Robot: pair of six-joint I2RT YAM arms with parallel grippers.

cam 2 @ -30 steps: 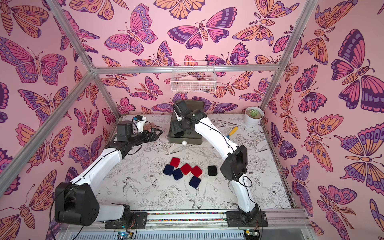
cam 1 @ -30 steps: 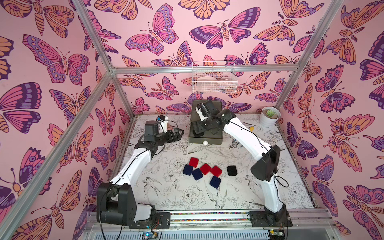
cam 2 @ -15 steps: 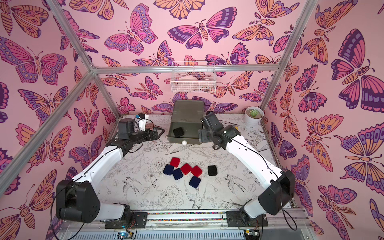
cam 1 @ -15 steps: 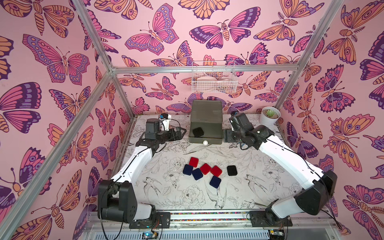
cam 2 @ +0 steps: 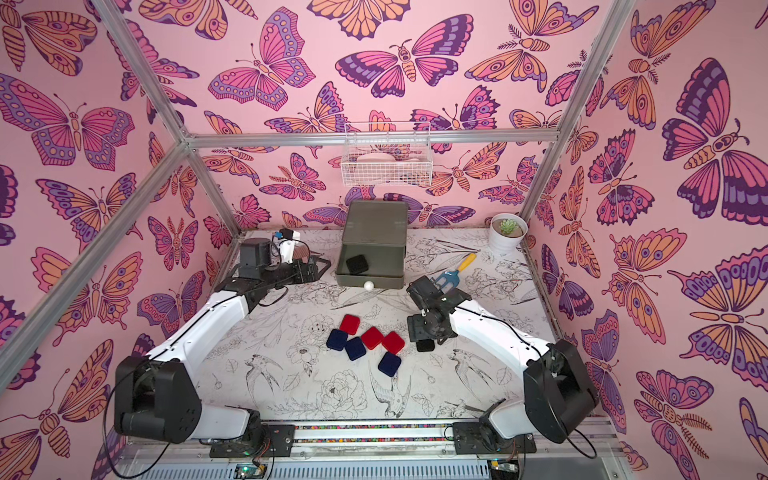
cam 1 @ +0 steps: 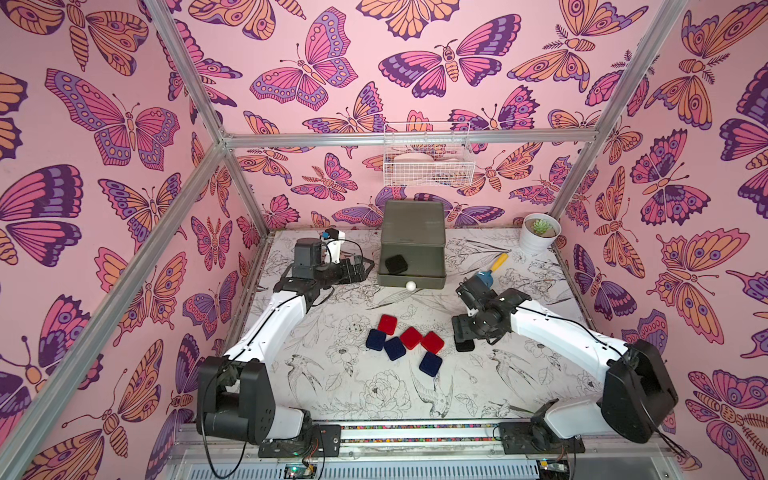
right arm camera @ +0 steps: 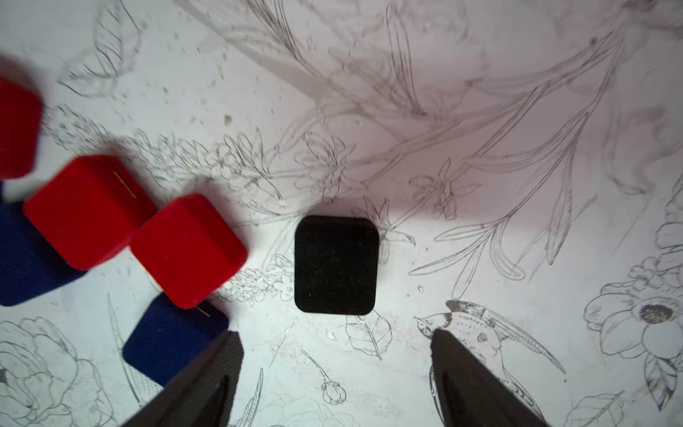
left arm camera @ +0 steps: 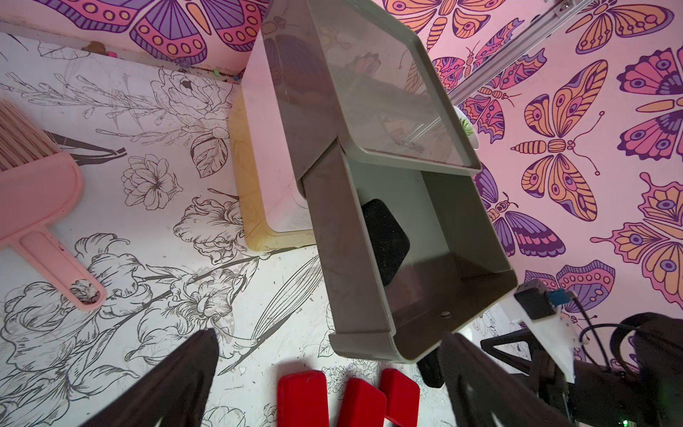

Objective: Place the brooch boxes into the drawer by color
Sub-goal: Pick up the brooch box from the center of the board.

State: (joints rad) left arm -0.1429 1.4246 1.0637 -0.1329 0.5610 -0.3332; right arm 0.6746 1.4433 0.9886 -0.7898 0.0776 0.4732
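The drawer [cam 1: 414, 226] chest stands at the back middle, its grey top tier [cam 1: 428, 279] pulled out with one black brooch box [cam 1: 395, 264] lying inside, as the left wrist view confirms [left arm camera: 384, 240]. Three red brooch boxes [cam 1: 411, 337] and three navy ones [cam 1: 395, 348] lie clustered mid-table. A second black box [right arm camera: 336, 265] lies to their right. My right gripper [right arm camera: 334, 335] hangs open just above it, fingers apart on either side and clear of it. Left of the drawer, my left gripper [cam 1: 359, 268] is wide open and empty, pointing at the drawer's side [left arm camera: 328, 336].
A potted succulent [cam 1: 539, 235] stands in the back right corner. A blue scoop with a yellow handle [cam 1: 492, 270] lies behind the right wrist. A white wire basket [cam 1: 428, 162] hangs on the back wall. A pink dustpan [left arm camera: 40, 207] lies near the left arm.
My right arm left a black box in the open top drawer, swung away to the right and came down over the black box on the table. The left arm stayed put.
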